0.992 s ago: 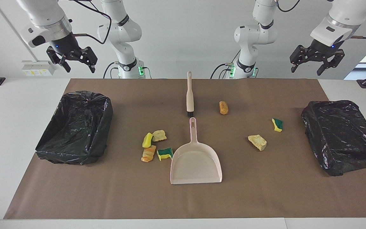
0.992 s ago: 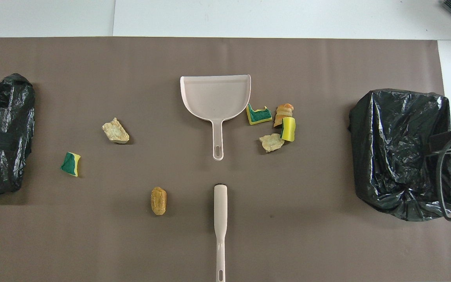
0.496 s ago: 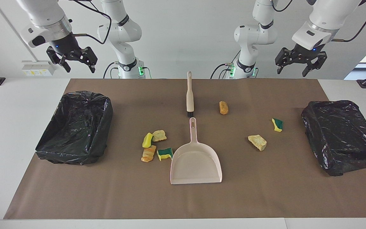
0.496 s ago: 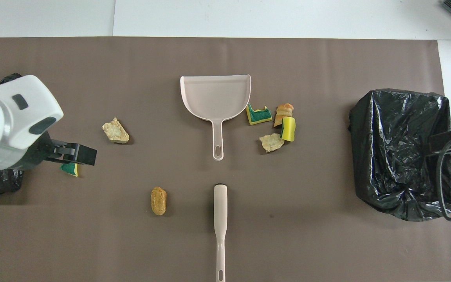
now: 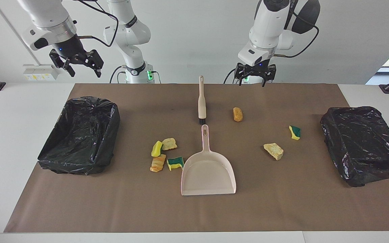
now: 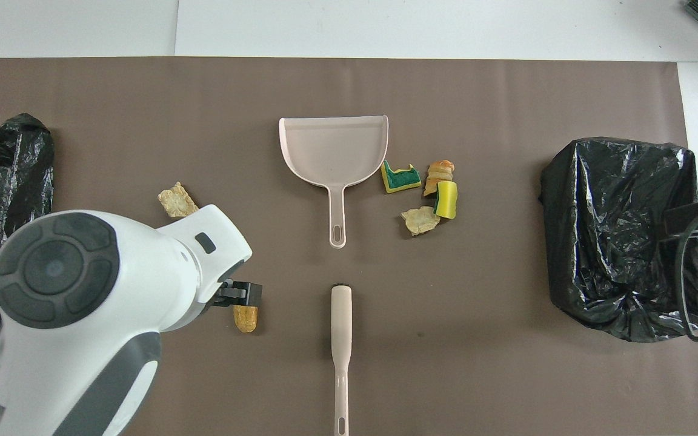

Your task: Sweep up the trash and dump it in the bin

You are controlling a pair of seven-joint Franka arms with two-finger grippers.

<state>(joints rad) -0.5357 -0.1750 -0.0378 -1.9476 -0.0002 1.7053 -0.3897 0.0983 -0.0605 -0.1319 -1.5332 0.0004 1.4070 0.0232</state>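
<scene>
Several sponge and foam scraps of trash lie on the brown mat. A cluster (image 5: 163, 153) (image 6: 428, 194) sits beside the beige dustpan (image 5: 208, 173) (image 6: 334, 145). An orange-tan roll (image 5: 237, 114) (image 6: 245, 319), a pale chunk (image 5: 273, 151) (image 6: 173, 200) and a yellow-green piece (image 5: 294, 132) lie toward the left arm's end. The beige brush (image 5: 202, 101) (image 6: 341, 339) lies nearer the robots than the dustpan. My left gripper (image 5: 252, 82) hangs open and empty over the mat near the orange-tan roll. My right gripper (image 5: 83, 71) waits open, high over the right arm's end.
A bin lined with a black bag (image 5: 79, 135) (image 6: 621, 236) stands at the right arm's end of the table, and another black-bagged bin (image 5: 363, 143) (image 6: 3, 175) at the left arm's end. In the overhead view the left arm (image 6: 82, 303) covers the yellow-green piece.
The left arm has swung in from above the left arm's end of the table toward the middle and come lower. The right arm and everything on the mat stayed put.
</scene>
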